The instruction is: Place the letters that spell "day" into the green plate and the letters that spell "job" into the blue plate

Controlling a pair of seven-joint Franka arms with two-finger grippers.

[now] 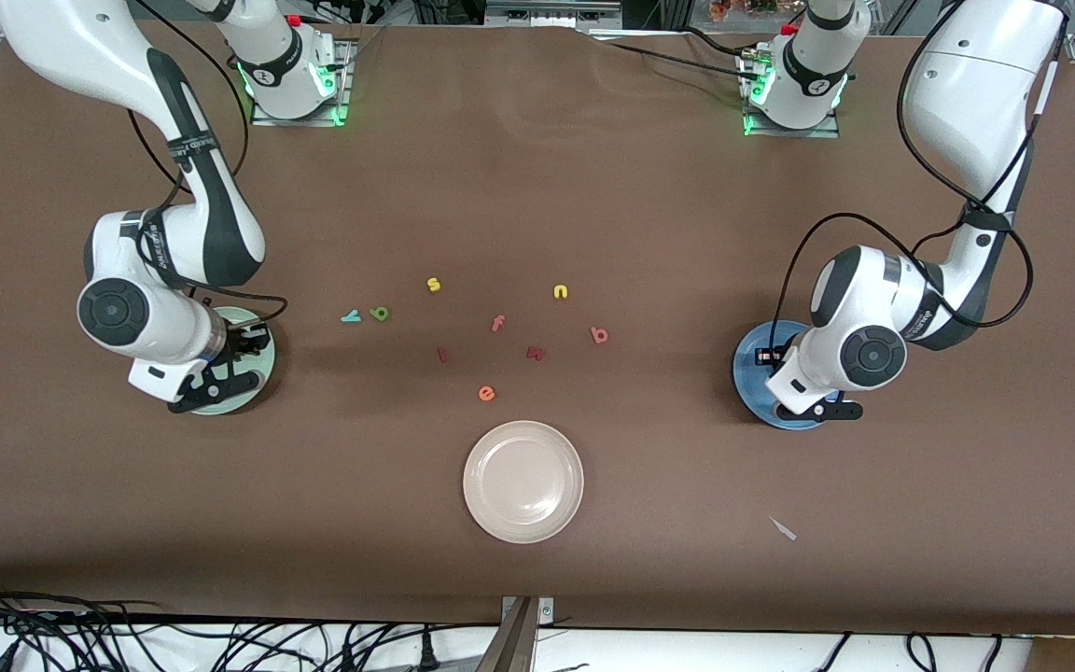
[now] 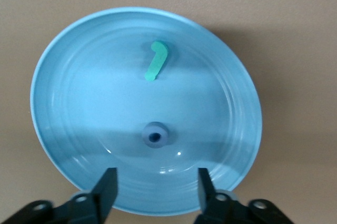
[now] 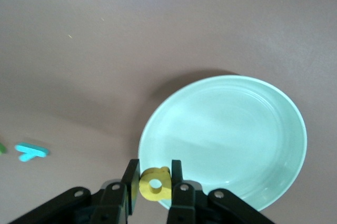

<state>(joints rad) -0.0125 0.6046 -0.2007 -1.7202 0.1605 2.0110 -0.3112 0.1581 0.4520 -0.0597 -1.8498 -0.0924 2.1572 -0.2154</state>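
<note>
Bench, two arms. Right hand [image 3: 154, 186] pinches the yellow "d" [image 3: 156, 183] over the green plate [image 3: 231, 129] at the right arm's end; judged step: release it there. Left hand [image 2: 157, 192], fingers apart and holding nothing, hangs over the blue plate [image 2: 79, 108], where the teal "j" [image 2: 156, 60] and blue "o" [image 2: 156, 134] lie. Pink "b" [image 1: 599, 334], green "a" [image 1: 379, 314] and teal "y" [image 1: 351, 317] wait mid-bench among stray letters with open room around; cream plate [image 1: 523, 482] sits toward the front edge.
</note>
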